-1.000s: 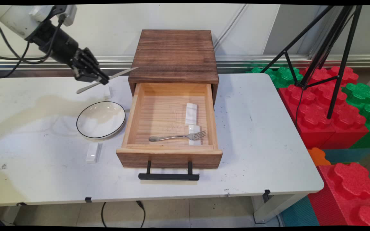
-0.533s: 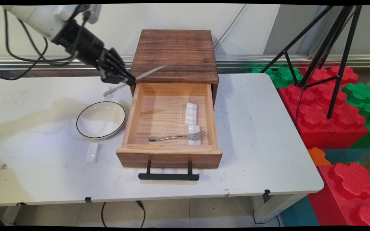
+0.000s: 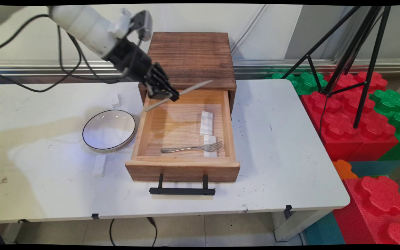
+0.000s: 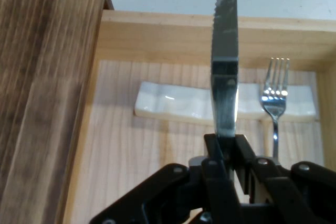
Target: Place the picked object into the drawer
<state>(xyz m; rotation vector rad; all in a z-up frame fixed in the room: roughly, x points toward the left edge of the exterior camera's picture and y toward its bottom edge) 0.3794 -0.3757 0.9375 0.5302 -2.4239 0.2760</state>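
My gripper (image 3: 172,97) (image 4: 227,148) is shut on a metal table knife (image 3: 186,92) (image 4: 224,72), held in the air over the back left part of the open wooden drawer (image 3: 182,166) (image 4: 173,30). The knife's blade points right. Inside the drawer lie a fork (image 3: 193,148) (image 4: 276,95) and two white rests (image 3: 207,122) (image 4: 173,100), the fork's tines on the nearer rest (image 3: 209,140). The wooden cabinet (image 3: 189,59) (image 4: 37,77) stands behind the drawer.
A white bowl with a black rim (image 3: 109,130) sits left of the drawer. Two more white rests lie on the table (image 3: 47,194), one in front of the bowl (image 3: 100,166) and one behind it (image 3: 116,100). A black tripod (image 3: 356,59) and foam blocks (image 3: 359,121) stand right.
The gripper carried the knife to the right, from above the table behind the bowl to over the drawer's back left corner. Fork, rests and bowl stayed put.
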